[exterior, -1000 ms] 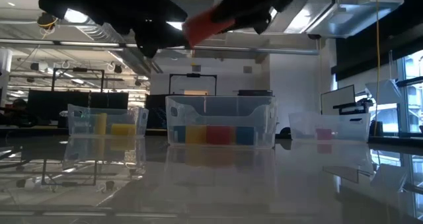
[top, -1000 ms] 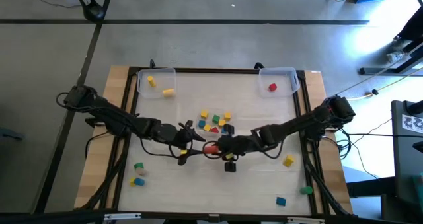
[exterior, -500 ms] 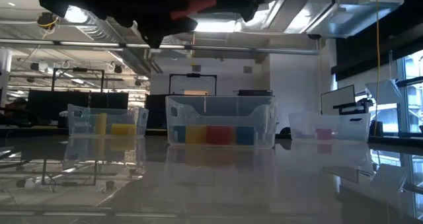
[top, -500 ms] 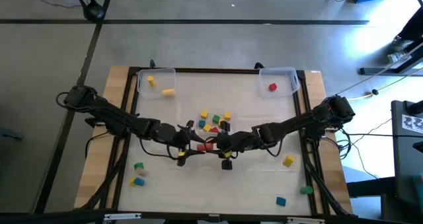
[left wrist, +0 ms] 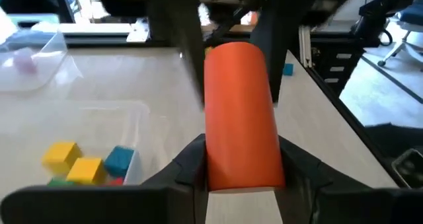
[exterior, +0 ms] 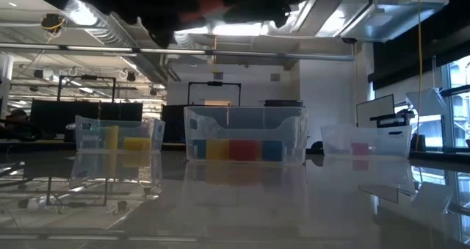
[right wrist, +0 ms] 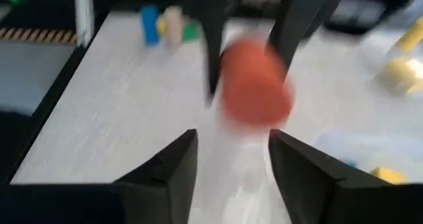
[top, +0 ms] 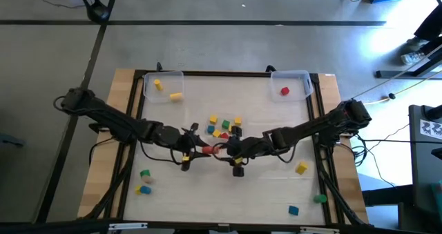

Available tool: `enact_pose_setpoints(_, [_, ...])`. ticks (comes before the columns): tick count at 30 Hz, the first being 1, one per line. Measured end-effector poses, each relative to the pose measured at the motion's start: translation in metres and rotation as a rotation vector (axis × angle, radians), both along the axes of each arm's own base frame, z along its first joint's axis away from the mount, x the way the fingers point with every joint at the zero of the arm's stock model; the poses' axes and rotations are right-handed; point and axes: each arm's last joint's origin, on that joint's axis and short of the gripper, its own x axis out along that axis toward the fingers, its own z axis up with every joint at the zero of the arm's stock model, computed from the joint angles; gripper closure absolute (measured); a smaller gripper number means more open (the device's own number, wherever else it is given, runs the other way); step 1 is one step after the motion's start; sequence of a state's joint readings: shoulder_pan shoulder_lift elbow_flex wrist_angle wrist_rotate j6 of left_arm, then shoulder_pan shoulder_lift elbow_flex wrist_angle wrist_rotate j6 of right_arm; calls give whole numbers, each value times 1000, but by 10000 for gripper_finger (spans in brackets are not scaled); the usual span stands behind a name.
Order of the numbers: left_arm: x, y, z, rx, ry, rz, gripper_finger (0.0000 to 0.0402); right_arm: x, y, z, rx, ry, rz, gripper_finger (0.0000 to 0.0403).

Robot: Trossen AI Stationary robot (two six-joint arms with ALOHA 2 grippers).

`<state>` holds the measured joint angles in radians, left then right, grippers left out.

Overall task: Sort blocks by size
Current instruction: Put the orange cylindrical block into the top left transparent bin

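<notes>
The high view looks straight down from well above the counter [top: 276, 186], taking in its whole top with the clear bins [top: 163, 84] at upper left and upper right of the frame. The low view sits at counter-top height near the front edge and faces level across it into the room, showing those same bins [exterior: 117, 137] side-on. Each wrist view looks forward from very close between that arm's own dark fingers [left wrist: 192, 168], and both share the orange cylinder [left wrist: 241, 115] seen at centre of the high view, the right wrist facing it end-on.
</notes>
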<state>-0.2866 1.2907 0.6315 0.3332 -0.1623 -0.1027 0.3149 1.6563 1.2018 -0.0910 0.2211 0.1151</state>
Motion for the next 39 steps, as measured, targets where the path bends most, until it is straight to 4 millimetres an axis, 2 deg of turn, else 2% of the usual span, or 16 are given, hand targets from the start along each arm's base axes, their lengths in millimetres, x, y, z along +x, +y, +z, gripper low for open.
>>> enact_pose_setpoints(5, [-28,20,17,-27,79,161,290,-19,-2,49,205,110,-11,180])
enact_pose_setpoints(7, [-40,32,20,-34,123,275,290,-25,2,52,224,163,-29,173])
enact_pose_setpoints(12, [-62,67,22,-19,194,587,290,-35,8,47,92,198,-134,170])
enact_pose_setpoints(18, [-79,109,6,-44,388,870,288,-35,10,20,-47,246,-288,184])
enact_pose_setpoints(21, [-90,129,0,-74,468,1009,287,-38,8,2,-27,264,-327,190])
enact_pose_setpoints(26, [-95,165,-10,-104,524,1159,286,-51,8,-33,19,346,-392,194])
enact_pose_setpoints(32, [-98,204,-33,-152,655,1203,285,-59,4,-65,68,316,-447,194])
enact_pose_setpoints(35, [-102,214,-40,-173,699,1235,285,-58,4,-71,101,282,-436,194])
enact_pose_setpoints(39, [-103,220,-44,-194,719,1148,274,-59,4,-73,90,282,-431,194])
